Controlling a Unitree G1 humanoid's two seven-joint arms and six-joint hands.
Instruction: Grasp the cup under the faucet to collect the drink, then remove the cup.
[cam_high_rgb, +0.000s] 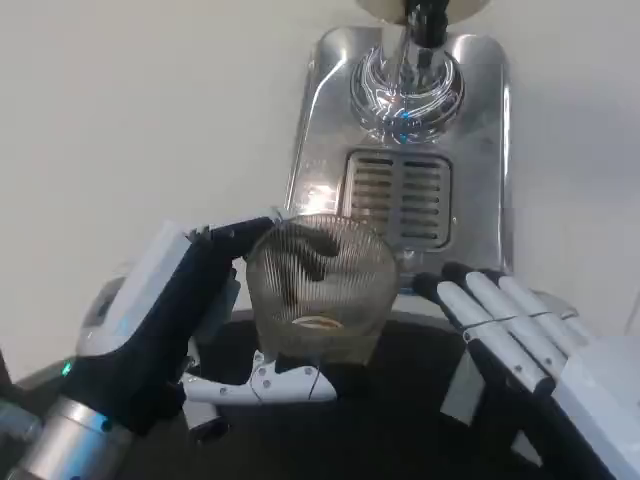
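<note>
Cup (322, 288): clear ribbed glass, upright, low in the middle of the head view; sits at six o'clock from the faucet, at the near edge of the steel tray, over a dark surface; small amber pool visible at its bottom.
Left hand (185, 310): at nine o'clock from the cup, wrapped round its left side; dark fingers (245, 230) reach along the rim at the top left, a white finger runs under the base toward six o'clock; cup held.
Right hand (530, 345): at four o'clock from the cup, just beside it, not touching as far as visible; fingers straight, side by side and pointing toward ten o'clock; nothing in it, spread flat.
Faucet (425, 20): at twelve o'clock, top edge of the view; dark spout under a pale round part, cut off by the frame.
Faucet base: round chrome fitting directly below the spout, at the upper part of the tray; well apart from the cup.
Tray (480, 180): shiny steel drip tray, running from twelve o'clock down toward the cup; slotted grate (398, 195) in its middle, between faucet base and cup.
Table (130, 110): white, plain, to the left of the tray.
Forearm (60, 445): silver, at eight o'clock, bottom left corner.
</note>
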